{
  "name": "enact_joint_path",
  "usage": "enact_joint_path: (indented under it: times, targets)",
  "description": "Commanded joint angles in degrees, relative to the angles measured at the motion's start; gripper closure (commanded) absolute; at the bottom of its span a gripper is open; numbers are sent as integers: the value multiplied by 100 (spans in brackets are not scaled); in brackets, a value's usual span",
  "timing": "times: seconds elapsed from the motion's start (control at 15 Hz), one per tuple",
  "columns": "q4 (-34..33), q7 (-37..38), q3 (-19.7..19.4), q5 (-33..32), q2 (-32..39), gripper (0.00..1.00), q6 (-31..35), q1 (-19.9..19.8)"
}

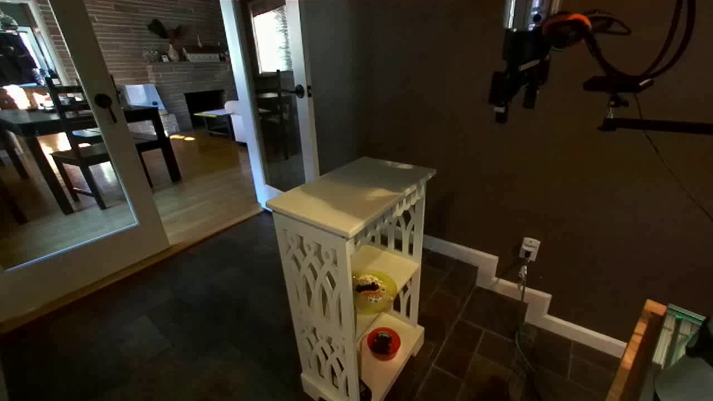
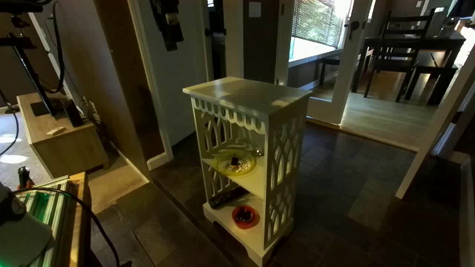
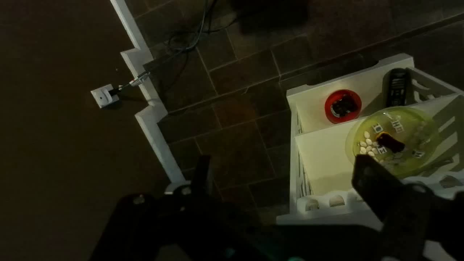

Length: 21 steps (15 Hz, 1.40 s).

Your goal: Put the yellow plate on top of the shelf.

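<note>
Jaws wide apart, nothing between them, gripper up high, right of the shelf from where I stand! Yellow plate sits loaded on the middle tier; I'd pinch its right, open-side rim, draw it straight out, then lift dead level.

A home, dining table and chairs beyond glass doors, fireplace (vase on its mantel)
</note>
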State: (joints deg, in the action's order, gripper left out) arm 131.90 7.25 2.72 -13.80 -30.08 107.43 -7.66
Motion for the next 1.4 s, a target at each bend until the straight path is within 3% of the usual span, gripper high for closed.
enact_joint_path:
  times: [0.0, 0.93, 1.07, 1.33]
  targets:
    - [-13, 42, -87, -47, 6, 0, -22, 110]
    - [-13, 42, -87, -47, 6, 0, -22, 110]
    - [9, -576, -297, -3, 86, 0, 628, 273]
    - [10, -1382, -697, 821, 918, 0, 1914, 693]
